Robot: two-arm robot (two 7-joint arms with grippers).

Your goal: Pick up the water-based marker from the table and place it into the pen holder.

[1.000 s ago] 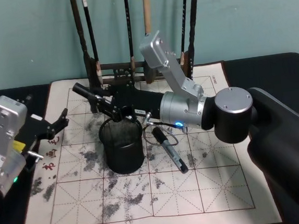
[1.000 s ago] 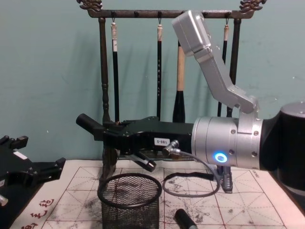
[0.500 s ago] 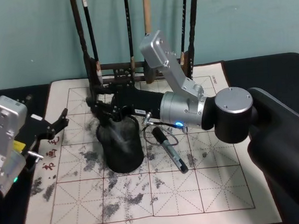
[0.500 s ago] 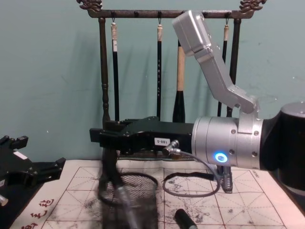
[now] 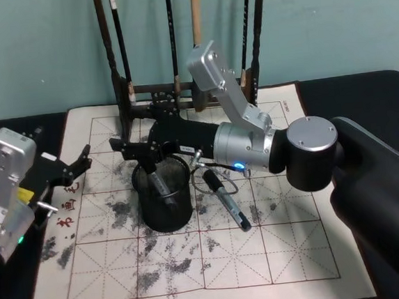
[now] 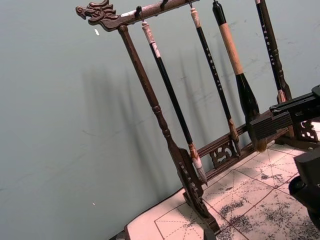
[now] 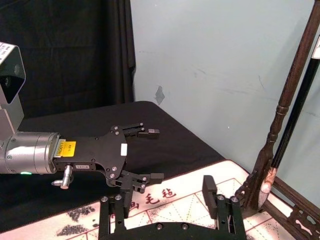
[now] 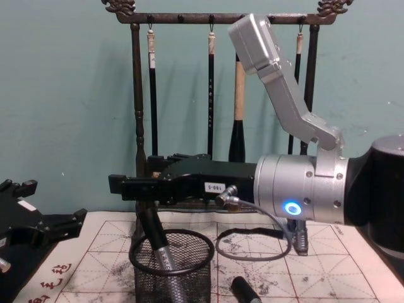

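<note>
Silver right arm stretched level across mat, leftward. Right gripper hovers just above pen holder, fingers spread apart, gripping nothing. Water-based marker right beneath, standing tilted inside pen holder, top end poking above rim under gripper. Left gripper parked at mat's left edge, fingers apart.

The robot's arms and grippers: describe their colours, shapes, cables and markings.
The right arm is a silver cylinder with a blue ring light, a looped grey cable and an angular silver bracket. The right gripper is black with a white label. The left gripper is black with a yellow sticker, on a silver wrist with a green light.
</note>
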